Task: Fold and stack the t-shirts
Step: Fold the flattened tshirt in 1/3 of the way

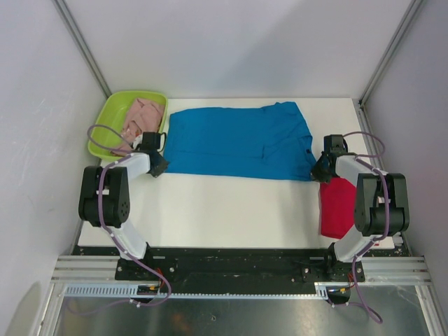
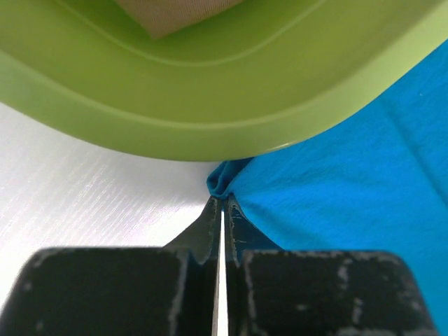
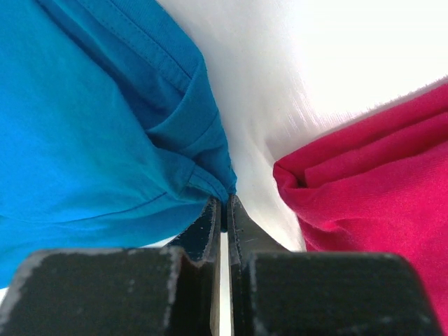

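blue t-shirt (image 1: 238,140) lies flat between the green tray (image 2: 140,119) and the red t-shirt (image 1: 338,206); your left gripper (image 2: 222,204) and right gripper (image 3: 225,201) each pinch a near corner. lift both evenly, hem taut, clear of the tray.

Bright, even light falls from overhead, leaving only soft, short shadows on the white flat tabletop (image 1: 231,210). At the right wrist that tabletop burns out to glare, while the bright blue cloth t-shirt (image 3: 91,140) shows crisp stitching. At the left wrist the lime-green plastic tray (image 2: 210,126) looks soft, slightly unfocused.
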Tool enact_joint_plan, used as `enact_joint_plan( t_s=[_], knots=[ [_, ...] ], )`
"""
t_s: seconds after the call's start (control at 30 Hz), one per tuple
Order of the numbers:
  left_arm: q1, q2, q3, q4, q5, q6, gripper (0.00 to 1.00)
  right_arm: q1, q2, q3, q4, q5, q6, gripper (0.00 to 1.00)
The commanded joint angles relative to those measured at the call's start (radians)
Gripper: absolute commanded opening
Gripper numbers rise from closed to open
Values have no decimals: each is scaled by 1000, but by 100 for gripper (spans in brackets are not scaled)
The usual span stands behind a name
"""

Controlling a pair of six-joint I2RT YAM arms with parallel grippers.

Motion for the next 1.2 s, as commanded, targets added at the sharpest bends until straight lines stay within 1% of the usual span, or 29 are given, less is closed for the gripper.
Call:
enact_joint_plan(
  t_s=[0.0,0.33,0.43,0.53,0.87,1.0,1.17],
  knots=[
    [-4,-50,-1,3,-64,1,0,3,-48,37,-40,27,-18,0],
    [-5,-222,-95,-62,-105,1,0,3,-107,34,-162,-7,5,0],
    [-6,-281,-149,-82,-104,-15,0,3,-144,23,-210,-20,21,0],
    [-6,-351,-216,-105,-111,-28,0,3,-189,0,-259,-68,46,0],
    [-8,-602,-394,-225,-137,-109,0,3,-437,-152,-396,-126,160,0],
    [-8,-675,-447,-262,-139,-142,0,2,-526,-205,-445,-132,189,0],
    [-8,-723,-487,-281,-143,-157,0,-19,-612,-237,-495,-121,186,0]
  ],
)
